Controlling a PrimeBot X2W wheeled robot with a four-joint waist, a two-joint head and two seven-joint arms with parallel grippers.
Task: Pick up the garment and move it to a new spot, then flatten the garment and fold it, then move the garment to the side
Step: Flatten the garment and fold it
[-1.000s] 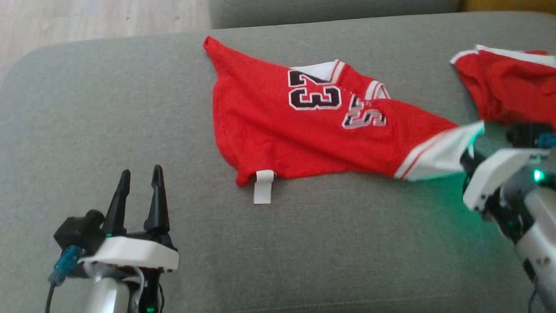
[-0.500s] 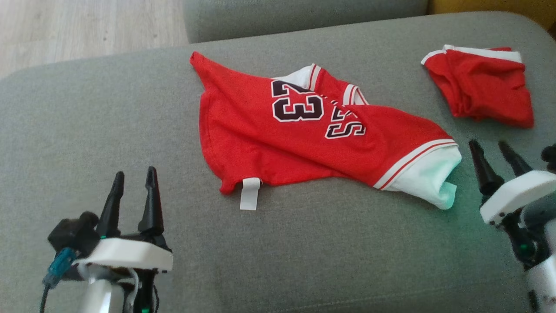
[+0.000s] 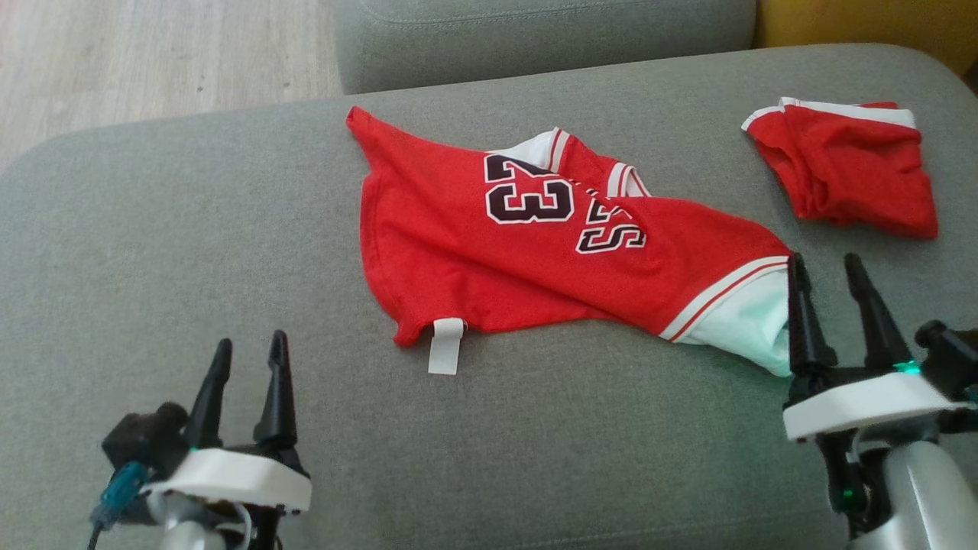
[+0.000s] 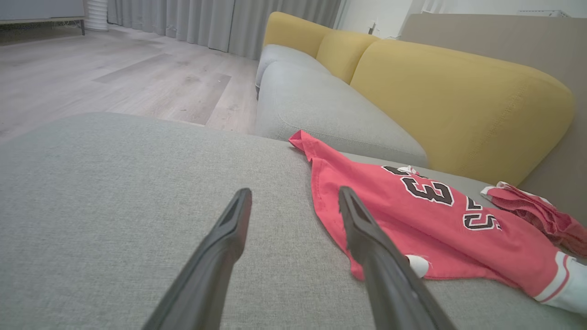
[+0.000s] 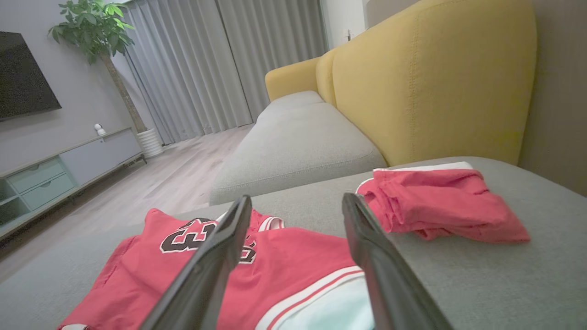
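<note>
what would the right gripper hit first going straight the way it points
The right gripper aims along the cushion gap between jersey and folded red shorts; probably the shorts' near corner first, depth unclear.

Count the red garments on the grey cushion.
2: the numbered jersey spreads across the middle; a smaller bunched red garment lies apart at the far right.

A grey fabric sofa cushion (image 3: 191, 252) is seen bearing two garments. A red number 23 jersey (image 3: 458, 260) is spread crumpled near its middle, a white label (image 3: 445, 347) laid at the near hem. A bundled red white-trimmed garment (image 3: 848, 179) is set well apart, far right.
</note>
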